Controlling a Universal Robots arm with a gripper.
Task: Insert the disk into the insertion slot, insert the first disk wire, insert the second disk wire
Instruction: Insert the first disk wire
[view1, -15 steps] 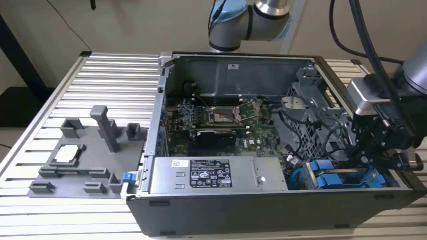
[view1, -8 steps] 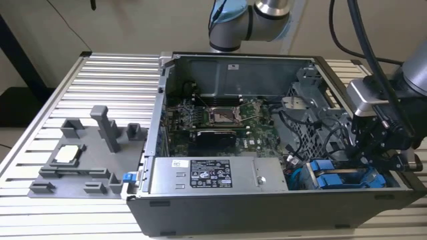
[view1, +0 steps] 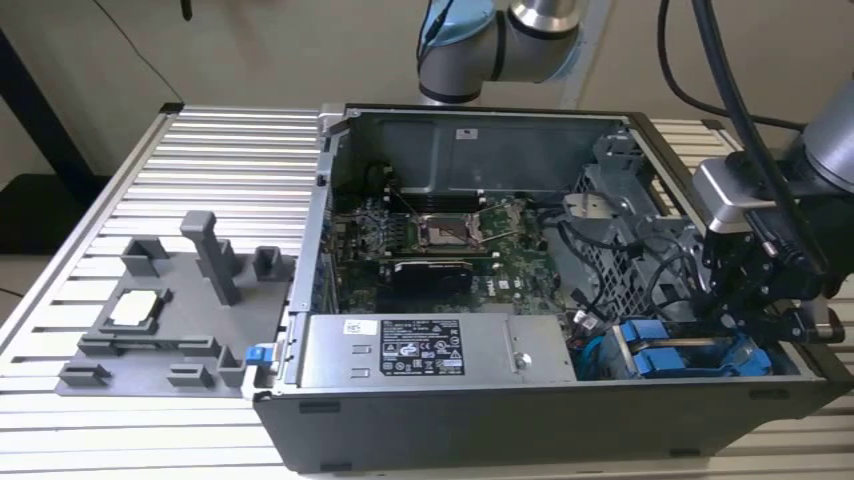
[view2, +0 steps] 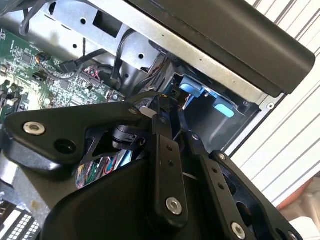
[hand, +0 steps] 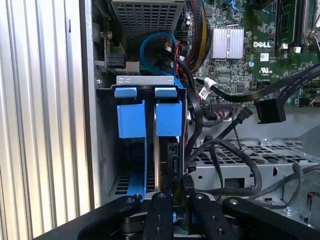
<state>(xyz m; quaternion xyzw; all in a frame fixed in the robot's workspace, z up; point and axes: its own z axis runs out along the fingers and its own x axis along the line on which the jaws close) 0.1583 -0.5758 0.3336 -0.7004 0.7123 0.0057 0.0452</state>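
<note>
The computer case (view1: 441, 400) lies open on a ribbed aluminium table (view1: 227, 150) in front of a plain beige wall, with a second arm's base (view1: 494, 50) behind it. A grey fixture tray (view1: 100, 345) sits on the table well apart from me, past the far end of the case. My gripper (view1: 754, 320) is down inside the case's corner, next to the outer wall and the perforated cage (hand: 250, 160).

Directly ahead of my gripper (hand: 175, 197) stands the insertion slot (hand: 105, 140), a grey metal bay. The disk (hand: 168, 119) sits in it in its blue caddy, the end tab facing me. A second blue caddy (hand: 131, 119) is just beside it. The disk's dark edge runs from the tab to my tips, very near, though I cannot tell if we touch. A black connector (hand: 270, 111) hangs loose off to one side, over the motherboard (hand: 240, 60). My gripper is clamped.
</note>
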